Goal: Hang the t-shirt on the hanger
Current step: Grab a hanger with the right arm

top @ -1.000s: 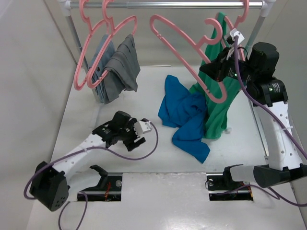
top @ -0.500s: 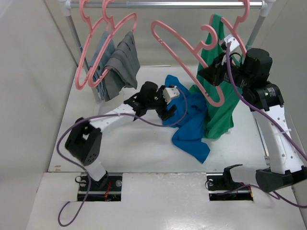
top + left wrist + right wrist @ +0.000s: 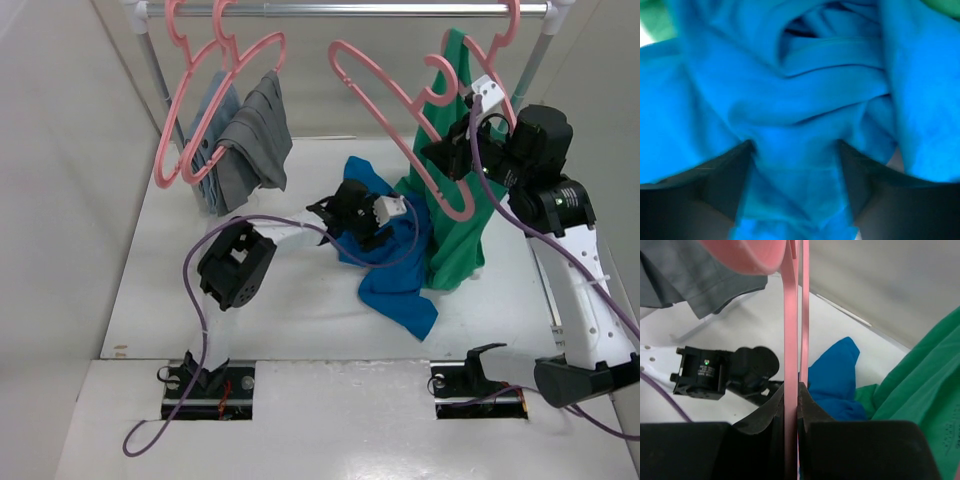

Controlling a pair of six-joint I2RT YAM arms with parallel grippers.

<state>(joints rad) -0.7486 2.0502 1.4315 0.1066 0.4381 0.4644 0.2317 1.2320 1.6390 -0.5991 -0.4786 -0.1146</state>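
Observation:
The bright blue t-shirt (image 3: 398, 262) lies crumpled on the white table, mid-right, against the hanging green top. My left gripper (image 3: 365, 232) is down on its upper part. In the left wrist view blue cloth (image 3: 810, 85) fills the frame, and the left gripper (image 3: 795, 190) stands open with a fold bunched between its dark fingers (image 3: 720, 185). My right gripper (image 3: 452, 160) is shut on the pink hanger (image 3: 390, 95) and holds it tilted in the air above the shirt, off the rail. The right wrist view shows the right gripper (image 3: 791, 400) clamping the hanger's bar (image 3: 791, 330), with the shirt (image 3: 832, 375) below.
A metal rail (image 3: 350, 10) runs across the back. Pink hangers with grey garments (image 3: 248, 140) hang at its left. The green tank top (image 3: 458, 235) hangs on a pink hanger at the right, just behind my right gripper. White walls close in both sides.
My left arm has swung from the near-left of the table up and right onto the blue t-shirt. My right gripper has barely moved the hanger.

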